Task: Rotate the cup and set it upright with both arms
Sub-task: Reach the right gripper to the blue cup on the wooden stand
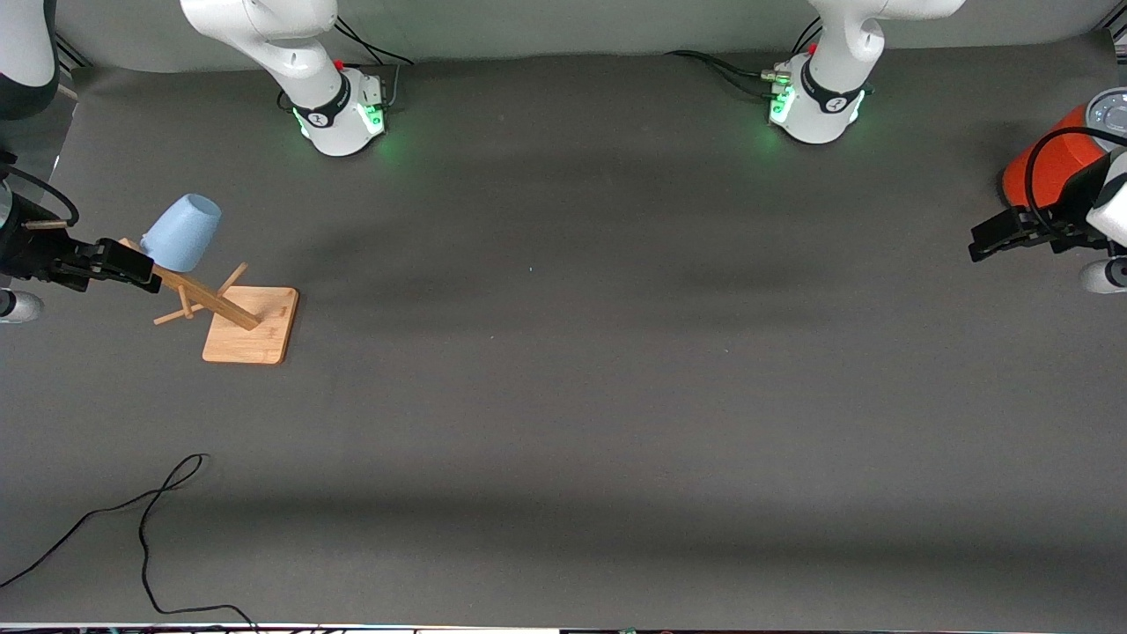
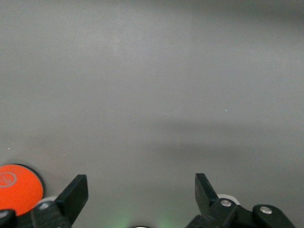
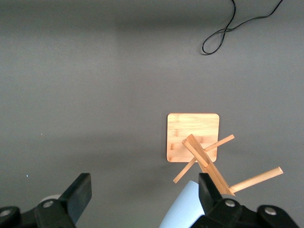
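Observation:
The pale blue cup (image 1: 182,232) hangs mouth-down and tilted on a peg of a wooden rack (image 1: 251,326) near the right arm's end of the table. My right gripper (image 1: 141,269) is open and up in the air, close beside the cup and the rack's post. In the right wrist view the cup (image 3: 185,209) shows just inside one fingertip (image 3: 208,187) of the right gripper (image 3: 142,192); nothing is gripped. My left gripper (image 1: 982,242) is open and empty at the left arm's end of the table, and in its wrist view (image 2: 141,190) it is over bare mat.
A large orange-red can with a grey top (image 1: 1048,163) stands by the left gripper; it also shows in the left wrist view (image 2: 16,187). A black cable (image 1: 150,511) lies on the mat nearer the front camera than the rack.

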You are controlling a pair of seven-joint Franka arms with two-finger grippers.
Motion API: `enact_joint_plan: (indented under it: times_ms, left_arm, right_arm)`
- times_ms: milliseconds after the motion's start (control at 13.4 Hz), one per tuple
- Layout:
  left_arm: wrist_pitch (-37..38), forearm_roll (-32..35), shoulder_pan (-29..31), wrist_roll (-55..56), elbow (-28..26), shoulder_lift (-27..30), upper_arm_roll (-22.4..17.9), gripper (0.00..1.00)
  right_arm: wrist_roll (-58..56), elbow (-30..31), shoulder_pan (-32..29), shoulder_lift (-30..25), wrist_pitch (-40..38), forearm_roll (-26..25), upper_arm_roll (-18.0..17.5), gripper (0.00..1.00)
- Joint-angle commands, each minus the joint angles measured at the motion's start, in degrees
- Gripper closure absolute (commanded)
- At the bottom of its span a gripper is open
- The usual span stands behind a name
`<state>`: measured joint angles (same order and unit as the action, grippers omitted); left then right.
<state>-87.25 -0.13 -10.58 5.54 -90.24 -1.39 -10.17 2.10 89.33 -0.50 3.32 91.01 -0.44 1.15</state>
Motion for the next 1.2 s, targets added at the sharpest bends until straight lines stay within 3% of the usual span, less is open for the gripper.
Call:
enact_joint_plan:
  times_ms: [0, 374, 524, 824, 1123]
  left_arm:
    - [0.5, -0.8, 0.3, -0.7, -1.0, 1.3, 0.1, 0.00]
    - [0.5, -0.8, 0.3, -0.7, -1.0, 1.3, 0.2, 0.00]
    - [0.5, -0.8, 0.3, -0.7, -1.0, 1.3, 0.2, 0.00]
    - [0.5, -0.8, 0.3, -0.7, -0.9, 1.3, 0.2, 0.00]
    - [0.5, -1.5, 0.3, -0.7, -0.9, 1.2, 0.2, 0.00]
  right_arm:
    - [-0.1, -0.7, 0.1, 0.1, -0.6, -0.9, 0.1, 0.00]
    - [-0.2, 0.1, -0.2, -0.8, -0.8, -1.1, 1.3, 0.00]
    - [-0.2, 6.4, -0.1, -6.3, 0.0, -1.4, 1.8, 0.00]
    - [-0.1, 18.0, 0.0, -16.0, 1.7, -1.5, 6.7, 0.00]
    - [6.7, 21.4, 0.1, -18.6, 1.1, -1.4, 7.6, 0.00]
